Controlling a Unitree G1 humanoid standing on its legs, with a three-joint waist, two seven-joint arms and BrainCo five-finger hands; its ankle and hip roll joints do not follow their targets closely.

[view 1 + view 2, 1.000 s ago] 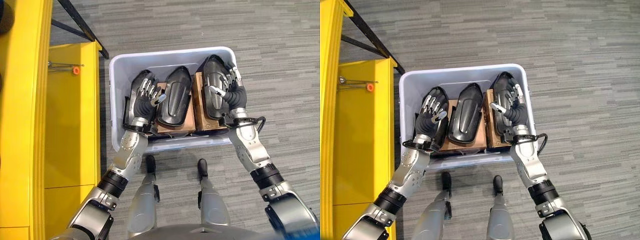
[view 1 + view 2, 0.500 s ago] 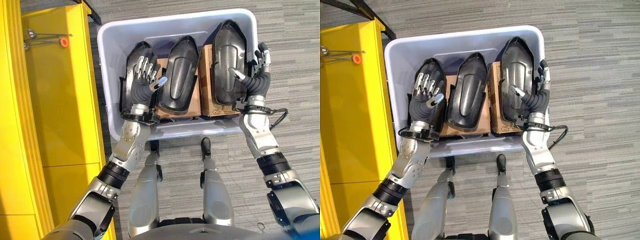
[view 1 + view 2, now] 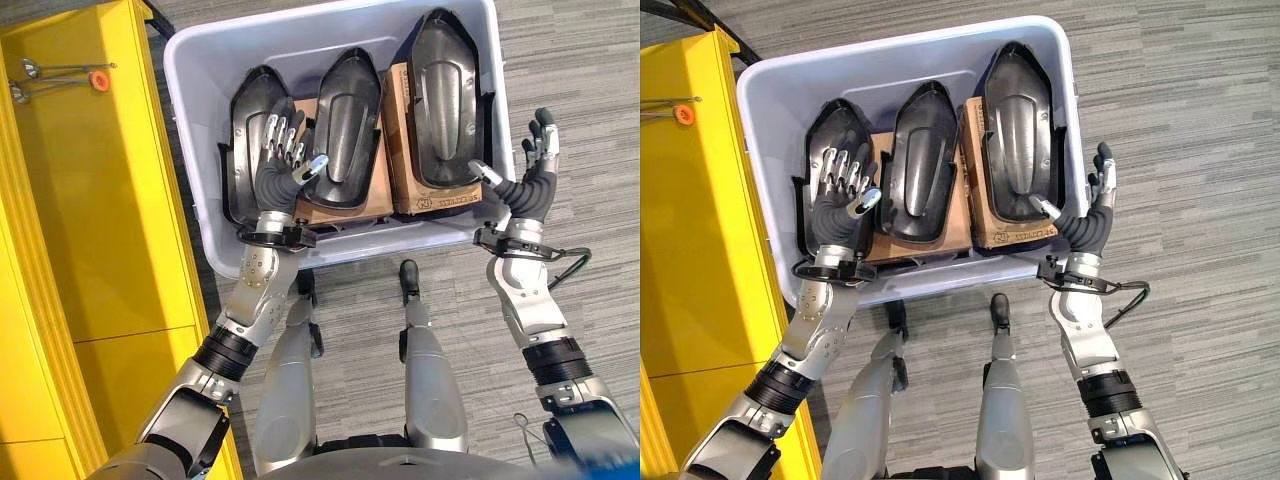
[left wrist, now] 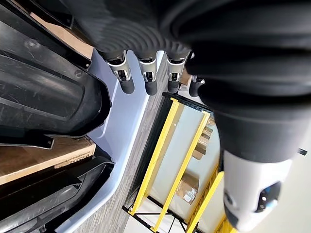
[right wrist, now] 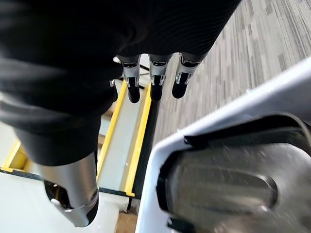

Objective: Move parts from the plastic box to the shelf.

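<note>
Hands first: in the left eye view the left hand sits left of centre, fingers straight and spread over the leftmost black part inside the plastic box, holding nothing. The right hand is at centre right, outside the box's right wall, fingers relaxed and apart, thumb pointing toward the rim. Two more parts, the middle part and the right part, lie on brown cardboard blocks. The yellow shelf fills the left side of the frame.

In the right eye view the same layout holds: left hand over the leftmost part at centre left, right hand beside the box wall at centre right.

In the left wrist view the fingers hang straight above the box's pale rim, with a black part at left; nothing is pinched.

In the right wrist view the fingers point straight past the box corner, and a black part lies at lower right.

Risks, as I judge them: the parts look smooth, curved and set side by side, so a one-handed lift could slip or drag a neighbour. With the right hand outside the wall, closing in could knock the rim and shift the box. A part perched on cardboard may tip when touched.
</note>
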